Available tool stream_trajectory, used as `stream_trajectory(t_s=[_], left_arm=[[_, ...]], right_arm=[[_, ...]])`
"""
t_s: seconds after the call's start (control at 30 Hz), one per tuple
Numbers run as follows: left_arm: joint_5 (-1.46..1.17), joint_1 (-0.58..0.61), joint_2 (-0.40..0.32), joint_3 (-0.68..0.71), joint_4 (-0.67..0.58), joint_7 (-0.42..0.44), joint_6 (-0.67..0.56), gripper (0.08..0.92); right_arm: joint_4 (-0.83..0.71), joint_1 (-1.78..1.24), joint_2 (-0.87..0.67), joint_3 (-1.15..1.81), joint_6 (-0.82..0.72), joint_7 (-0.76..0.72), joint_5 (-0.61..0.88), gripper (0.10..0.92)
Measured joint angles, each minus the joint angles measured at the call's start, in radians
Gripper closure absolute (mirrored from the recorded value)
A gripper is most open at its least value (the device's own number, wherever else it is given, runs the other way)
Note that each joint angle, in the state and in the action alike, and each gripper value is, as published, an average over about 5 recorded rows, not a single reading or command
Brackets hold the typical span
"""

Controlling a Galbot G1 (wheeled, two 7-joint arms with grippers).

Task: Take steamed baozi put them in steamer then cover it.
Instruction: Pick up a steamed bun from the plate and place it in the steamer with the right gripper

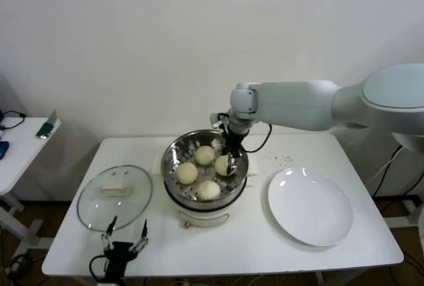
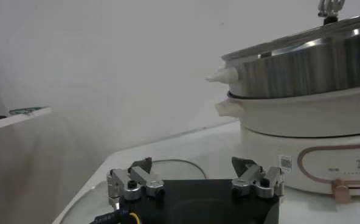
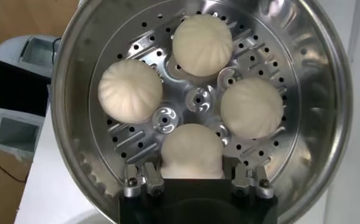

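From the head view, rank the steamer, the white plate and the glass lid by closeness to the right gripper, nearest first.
1. The steamer: the right gripper is down inside it, at the fourth baozi.
2. The white plate: on the table to the steamer's right.
3. The glass lid: flat on the table's left side, to the left of the steamer.

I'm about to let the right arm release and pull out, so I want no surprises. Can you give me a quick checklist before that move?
1. Four steamed baozi in the steamer: ok.
2. Fourth bun resting on the perforated floor, between the right claw fingers: ok.
3. Right claw fully released: not ok, fingers close against the bun.
4. Plate emptied: ok.
5. Glass lid on the table, ready: ok.
6. Left claw open, near the lid: ok.
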Motion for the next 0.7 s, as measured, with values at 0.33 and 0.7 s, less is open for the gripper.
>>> stream_trajectory(t_s=[0.33, 0.7], left_arm=[[0.000, 0.000, 0.001, -0.001, 0.000, 0.000, -0.001, 0.177], [0.003, -0.001, 0.002, -0.004, 0.000, 0.000, 0.001, 0.177]], right_arm=[[0.000, -0.009, -0.003, -0.002, 0.000, 0.000, -0.024, 0.300], [0.015, 0.008, -0.021, 0.028, 0.000, 0.004, -0.026, 0.203]])
